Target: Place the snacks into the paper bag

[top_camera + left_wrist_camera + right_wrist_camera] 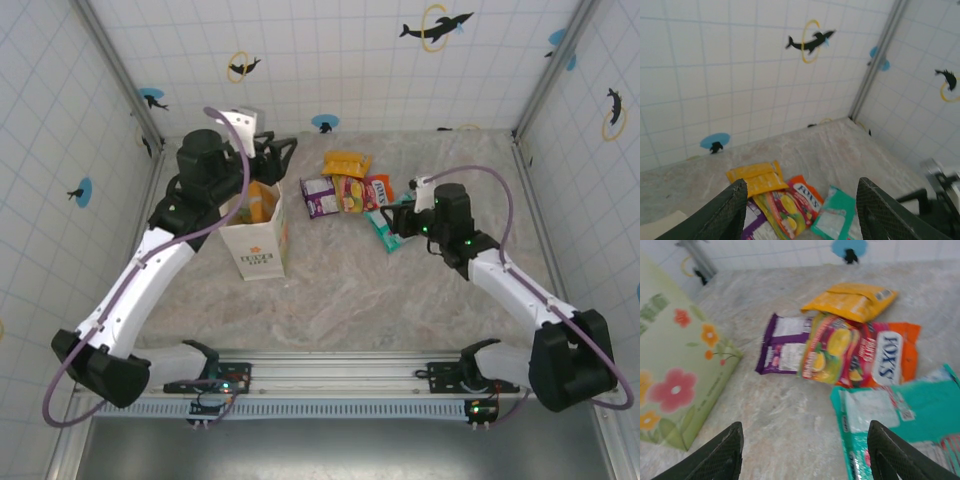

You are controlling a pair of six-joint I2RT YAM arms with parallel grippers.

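The white paper bag (255, 240) stands upright at centre left, and an orange packet (262, 198) shows in its open top. Its flowered side (675, 375) fills the left of the right wrist view. To its right lie the snacks in a cluster: yellow (346, 161), purple (319, 197), a fruit-printed one (351, 192), orange Fox's (379, 190) and teal (387, 229). My left gripper (281, 157) hangs open behind the bag's top, its fingers (727, 212) framing the cluster. My right gripper (403, 212) is open well above the teal packet (895, 410), holding nothing.
Tiled walls with dolphin stickers close the table on three sides, and a metal corner post (875, 60) stands at the back right. Bare marble tabletop (380, 300) lies in front of the bag and the packets. The right arm (935, 200) shows at the left wrist view's lower right.
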